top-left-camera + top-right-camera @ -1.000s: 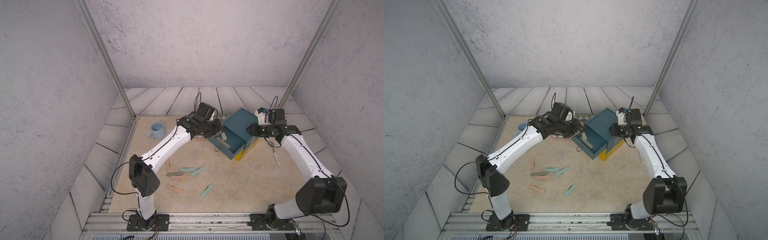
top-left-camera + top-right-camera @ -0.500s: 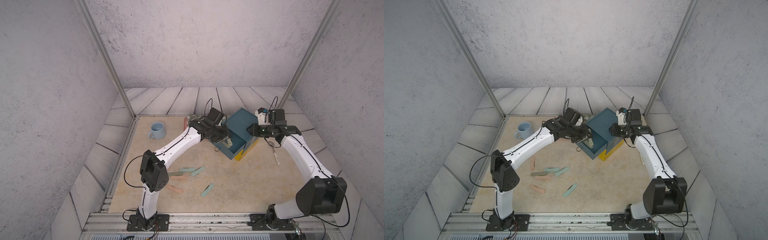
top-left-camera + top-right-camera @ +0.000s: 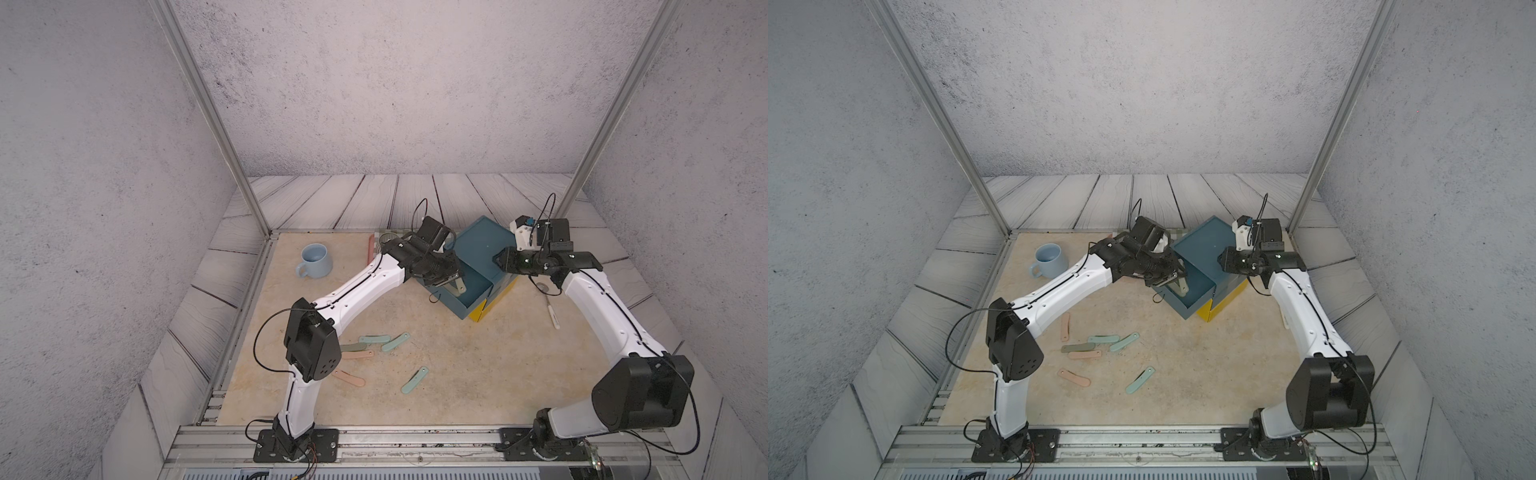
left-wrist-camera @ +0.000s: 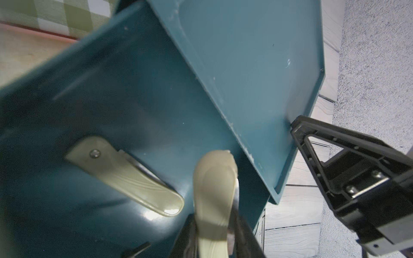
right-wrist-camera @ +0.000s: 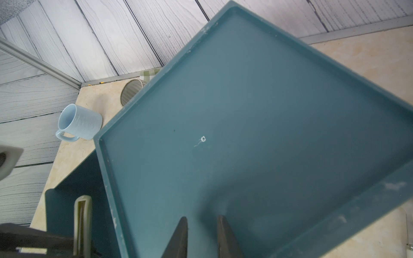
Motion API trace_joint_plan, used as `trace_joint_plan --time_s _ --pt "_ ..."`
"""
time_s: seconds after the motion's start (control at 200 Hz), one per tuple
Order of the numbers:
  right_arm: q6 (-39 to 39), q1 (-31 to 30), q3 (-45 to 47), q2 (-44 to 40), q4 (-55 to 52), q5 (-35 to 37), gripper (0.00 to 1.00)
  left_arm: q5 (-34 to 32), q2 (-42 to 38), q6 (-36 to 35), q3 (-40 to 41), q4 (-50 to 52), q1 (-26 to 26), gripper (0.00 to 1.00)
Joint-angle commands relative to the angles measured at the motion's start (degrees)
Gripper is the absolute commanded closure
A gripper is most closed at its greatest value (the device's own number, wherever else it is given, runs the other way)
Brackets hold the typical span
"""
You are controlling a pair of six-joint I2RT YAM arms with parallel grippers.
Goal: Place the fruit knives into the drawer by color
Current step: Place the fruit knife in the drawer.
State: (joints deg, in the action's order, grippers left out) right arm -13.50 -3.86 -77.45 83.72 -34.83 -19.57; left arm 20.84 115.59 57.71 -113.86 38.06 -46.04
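The drawer [image 3: 486, 245] is a dark teal chest with a yellow lower part, and its top drawer [image 3: 465, 291] is pulled out. My left gripper [image 3: 451, 282] [image 4: 214, 227] is shut on an olive grey-green fruit knife [image 4: 214, 196], held tip-down inside that open drawer. A second olive knife [image 4: 125, 176] lies on the drawer floor. My right gripper [image 3: 498, 262] [image 5: 201, 223] rests on the chest's top, its jaws a little apart and empty. Several pink, teal and olive knives [image 3: 374, 339] [image 3: 1075, 378] lie on the table in front.
A light blue mug [image 3: 316, 259] stands at the back left. A pink tray [image 3: 371, 249] with checkered cloth and a ribbed cup [image 3: 388, 240] sit behind my left arm. A thin white stick [image 3: 553, 318] lies right of the chest.
My left arm has swung right and lowered the olive knife from beside the chest into the open top drawer. The right arm has stayed put.
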Motion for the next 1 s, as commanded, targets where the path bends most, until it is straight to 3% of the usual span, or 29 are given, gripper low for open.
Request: trace_joint_plan --time_s 0.0,0.38,0.996 --pt "-0.49 0.05 3.25 2.84 -10.70 2.27 0.74 0.32 1.72 -0.23 -1.66 0.70 -0.10 0.83" --pt "-0.59 -0.01 3.43 2.91 -10.52 2.08 0.74 0.17 2.10 -0.54 -1.98 1.27 -0.10 0.81" --pt "-0.55 0.07 3.27 2.88 -10.75 2.12 0.73 -0.45 2.88 -1.76 -5.52 2.44 -0.17 0.64"
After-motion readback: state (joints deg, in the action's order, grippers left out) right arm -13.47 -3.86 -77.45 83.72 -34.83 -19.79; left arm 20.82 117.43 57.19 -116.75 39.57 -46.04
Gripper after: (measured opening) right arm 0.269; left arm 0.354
